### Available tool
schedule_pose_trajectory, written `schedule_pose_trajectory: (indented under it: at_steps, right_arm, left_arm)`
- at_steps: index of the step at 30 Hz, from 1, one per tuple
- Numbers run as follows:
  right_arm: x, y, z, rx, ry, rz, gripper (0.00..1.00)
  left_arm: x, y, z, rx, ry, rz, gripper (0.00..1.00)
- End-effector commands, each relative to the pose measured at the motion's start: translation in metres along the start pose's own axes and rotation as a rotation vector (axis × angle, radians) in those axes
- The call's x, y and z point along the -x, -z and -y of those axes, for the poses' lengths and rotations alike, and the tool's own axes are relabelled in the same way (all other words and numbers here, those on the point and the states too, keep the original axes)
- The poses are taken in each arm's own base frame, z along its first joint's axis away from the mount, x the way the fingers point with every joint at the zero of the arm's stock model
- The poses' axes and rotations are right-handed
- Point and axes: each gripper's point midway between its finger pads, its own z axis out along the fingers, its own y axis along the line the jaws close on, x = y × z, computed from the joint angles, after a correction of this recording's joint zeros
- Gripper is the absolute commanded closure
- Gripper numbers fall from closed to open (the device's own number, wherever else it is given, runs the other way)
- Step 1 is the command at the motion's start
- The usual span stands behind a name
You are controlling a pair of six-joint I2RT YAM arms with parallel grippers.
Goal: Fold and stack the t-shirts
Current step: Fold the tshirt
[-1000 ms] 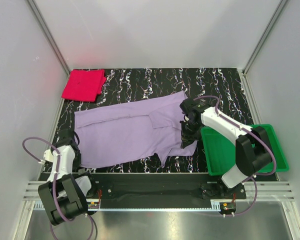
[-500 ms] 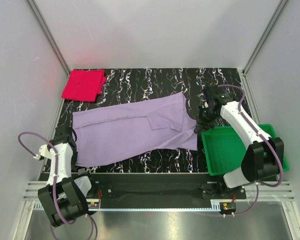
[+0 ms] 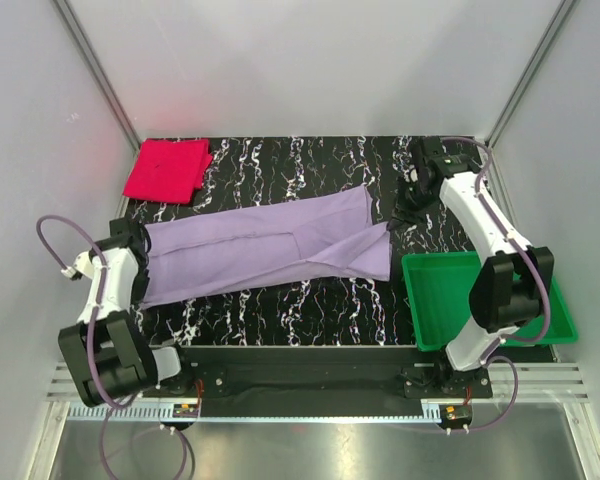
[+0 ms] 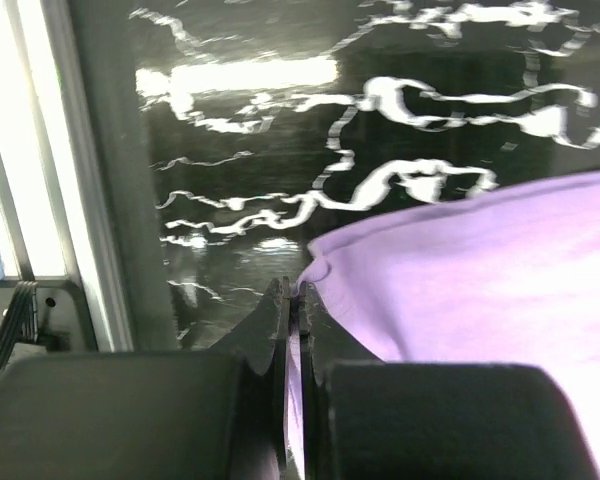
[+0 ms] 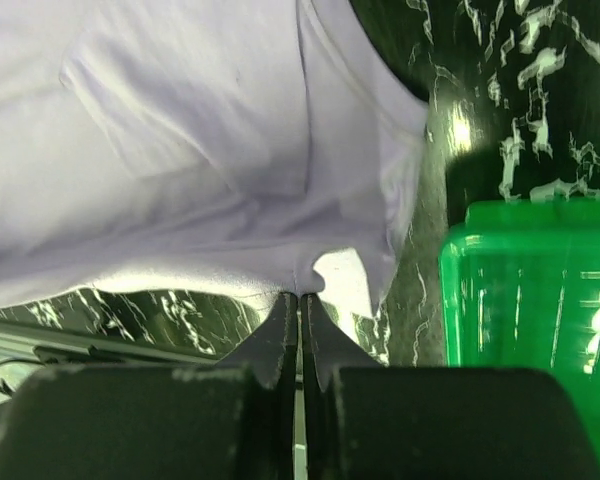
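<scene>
The lavender t-shirt (image 3: 265, 250) is stretched between my two grippers across the black marbled table, folded lengthwise into a long band. My left gripper (image 3: 135, 240) is shut on its left edge; in the left wrist view the cloth (image 4: 480, 280) runs between the closed gripper (image 4: 292, 295). My right gripper (image 3: 405, 205) is shut on its right edge; in the right wrist view the shirt (image 5: 180, 150) hangs from the closed gripper (image 5: 300, 297). The pink-red t-shirt (image 3: 166, 169) lies as a folded square at the back left corner.
A green plastic tray (image 3: 485, 305) stands at the right front, also in the right wrist view (image 5: 530, 290). White enclosure walls surround the table. The metal frame rail (image 4: 40, 200) runs along the left edge.
Both grippers have moved toward the back of the table, carrying the lavender shirt's near edge up and over, so the shirt is now a narrower, taut band.
</scene>
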Motion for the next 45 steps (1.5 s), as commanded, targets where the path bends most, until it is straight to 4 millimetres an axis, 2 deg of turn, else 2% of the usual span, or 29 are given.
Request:
schedule_pose_trajectory:
  at_steps: [1, 2, 4, 5, 6, 9, 11, 16, 24, 35, 40, 45]
  right_arm:
    - [0.034, 0.001, -0.012, 0.024, 0.024, 0.059, 1.00]
    - [0.039, 0.000, -0.013, 0.025, 0.021, 0.066, 1.00]
    - [0.051, -0.005, -0.016, 0.023, 0.021, 0.077, 1.00]
    - [0.055, -0.006, -0.017, 0.020, 0.021, 0.078, 1.00]
    - [0.058, -0.009, -0.018, 0.021, 0.022, 0.074, 1.00]
    - [0.071, -0.017, -0.026, 0.042, 0.025, 0.079, 1.00]
    - [0.076, -0.025, -0.026, 0.041, 0.020, 0.075, 1.00]
    - [0.086, -0.039, -0.025, 0.030, 0.016, 0.063, 1.00]
    - [0.101, -0.054, -0.024, 0.017, 0.005, 0.065, 1.00]
    - [0.119, -0.063, -0.022, 0.022, -0.005, 0.094, 1.00]
    - [0.123, -0.071, -0.022, 0.031, -0.011, 0.081, 1.00]
    - [0.123, -0.079, -0.020, 0.026, -0.010, 0.073, 1.00]
  left_arm:
    - [0.022, 0.006, 0.022, 0.014, -0.041, 0.093, 1.00]
    - [0.027, 0.013, 0.034, 0.005, -0.043, 0.105, 1.00]
    - [0.028, 0.008, 0.038, 0.071, -0.100, 0.118, 0.96]
    - [0.036, 0.016, 0.051, 0.055, -0.091, 0.134, 0.95]
    - [0.037, 0.016, 0.050, 0.080, -0.104, 0.131, 0.94]
    - [0.041, 0.012, 0.066, 0.103, -0.114, 0.125, 0.94]
    - [0.036, 0.006, 0.073, 0.113, -0.135, 0.103, 0.94]
    - [0.040, 0.005, 0.093, 0.126, -0.155, 0.100, 0.94]
    - [0.034, -0.005, 0.113, 0.156, -0.210, 0.081, 0.92]
    - [0.029, -0.012, 0.135, 0.165, -0.251, 0.064, 0.89]
    - [0.024, -0.015, 0.141, 0.162, -0.262, 0.051, 0.88]
    - [0.021, -0.019, 0.145, 0.169, -0.285, 0.051, 0.82]
